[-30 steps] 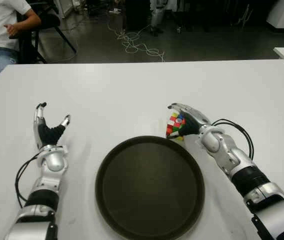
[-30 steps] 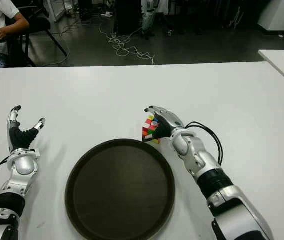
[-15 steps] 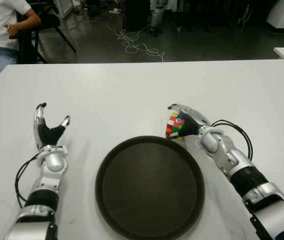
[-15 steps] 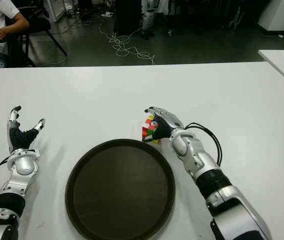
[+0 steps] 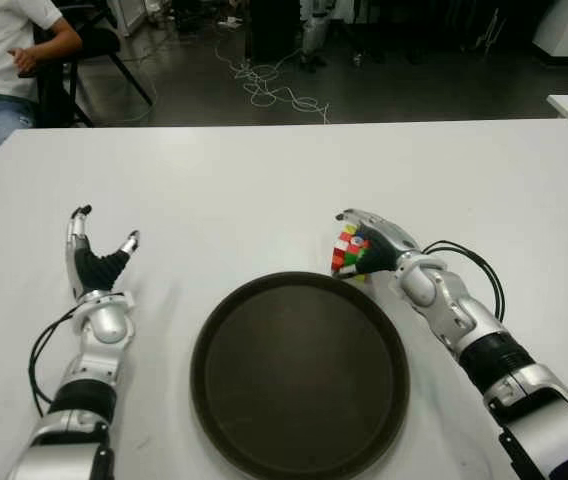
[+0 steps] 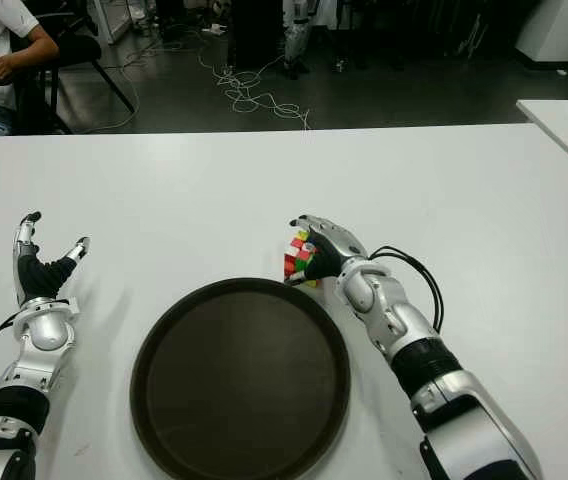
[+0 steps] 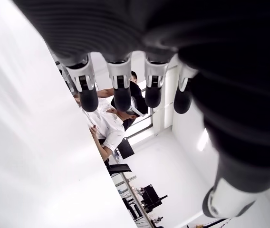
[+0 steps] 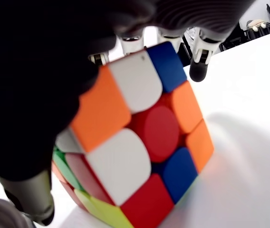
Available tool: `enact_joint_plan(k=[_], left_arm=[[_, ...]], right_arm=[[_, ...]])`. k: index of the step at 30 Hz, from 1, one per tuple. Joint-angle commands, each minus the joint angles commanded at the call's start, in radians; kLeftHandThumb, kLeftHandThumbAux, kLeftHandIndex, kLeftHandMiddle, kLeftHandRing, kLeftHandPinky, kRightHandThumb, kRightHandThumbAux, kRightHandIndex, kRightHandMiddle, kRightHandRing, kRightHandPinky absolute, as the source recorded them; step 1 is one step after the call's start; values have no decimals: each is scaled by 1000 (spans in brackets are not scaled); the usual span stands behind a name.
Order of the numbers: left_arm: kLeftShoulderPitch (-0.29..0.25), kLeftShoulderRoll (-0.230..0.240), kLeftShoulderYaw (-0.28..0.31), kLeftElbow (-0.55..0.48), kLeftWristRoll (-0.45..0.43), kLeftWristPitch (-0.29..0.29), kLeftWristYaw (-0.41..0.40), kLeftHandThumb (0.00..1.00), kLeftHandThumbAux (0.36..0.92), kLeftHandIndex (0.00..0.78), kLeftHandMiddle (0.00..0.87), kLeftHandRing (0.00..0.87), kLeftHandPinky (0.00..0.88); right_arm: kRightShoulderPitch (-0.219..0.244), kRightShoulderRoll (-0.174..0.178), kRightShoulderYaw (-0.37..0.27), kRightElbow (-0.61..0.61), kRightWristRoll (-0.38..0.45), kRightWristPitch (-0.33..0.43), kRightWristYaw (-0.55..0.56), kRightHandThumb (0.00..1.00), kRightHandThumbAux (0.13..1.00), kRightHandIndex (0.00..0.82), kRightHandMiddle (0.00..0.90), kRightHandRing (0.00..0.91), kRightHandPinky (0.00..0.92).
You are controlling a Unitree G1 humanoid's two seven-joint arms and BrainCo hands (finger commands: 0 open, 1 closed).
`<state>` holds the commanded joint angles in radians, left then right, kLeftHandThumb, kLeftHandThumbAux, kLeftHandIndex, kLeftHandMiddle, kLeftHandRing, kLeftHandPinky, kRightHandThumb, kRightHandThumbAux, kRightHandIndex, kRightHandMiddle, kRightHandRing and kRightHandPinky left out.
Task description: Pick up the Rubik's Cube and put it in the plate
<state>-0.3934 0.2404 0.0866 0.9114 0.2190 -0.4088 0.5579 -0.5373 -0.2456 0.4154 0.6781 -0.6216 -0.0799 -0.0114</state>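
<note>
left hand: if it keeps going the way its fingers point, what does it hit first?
Nothing visible. The left hand points up and away over bare table; the plate and Rubik's Cube lie off to its right. Depth unclear.

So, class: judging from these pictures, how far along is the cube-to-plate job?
Done: the right hand has reached the Rubik's Cube, just beyond the plate's far right rim. In hand: the grasp; whether the cube has left the table is unclear. Left: carrying it over and releasing it. The left hand idles, fingers open.

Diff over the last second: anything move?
Nothing visibly changed. The right hand stays open around the Rubik's Cube just beyond the plate, which is still empty; whether the cube is off the table I cannot tell. The left hand stays open, left of the plate.
</note>
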Motion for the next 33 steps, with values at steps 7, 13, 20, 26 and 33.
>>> enact_joint_plan(k=[7,13,20,26,33], left_arm=[[-1,3,-4,2,8,7,6,0,721,43,46,29,24],[0,2,-4,3,10,1,11,0,723,50,56,34,23],[2,2,-5,0,8,-3,7,0,708,53,55,37,34],[2,5,-7,4,13,1,10,0,726,47,49,31,23],[3,2,-5,1,8,-1,7,0,742,48,55,38,34]], right_arm=[[5,5,-4,-2,4,2,-16,0,757,0,0,0,53],[7,9,-7,-2,9,12,-14,0,753,0,0,0,44],[1,11,-4,17,9,9,-12,0,756,0,0,0,35],[-4,7,2,23,3,8,-4,0,717,0,0,0,25],[2,13,-11,26,21,0,-9,0,737,0,0,0,40]])
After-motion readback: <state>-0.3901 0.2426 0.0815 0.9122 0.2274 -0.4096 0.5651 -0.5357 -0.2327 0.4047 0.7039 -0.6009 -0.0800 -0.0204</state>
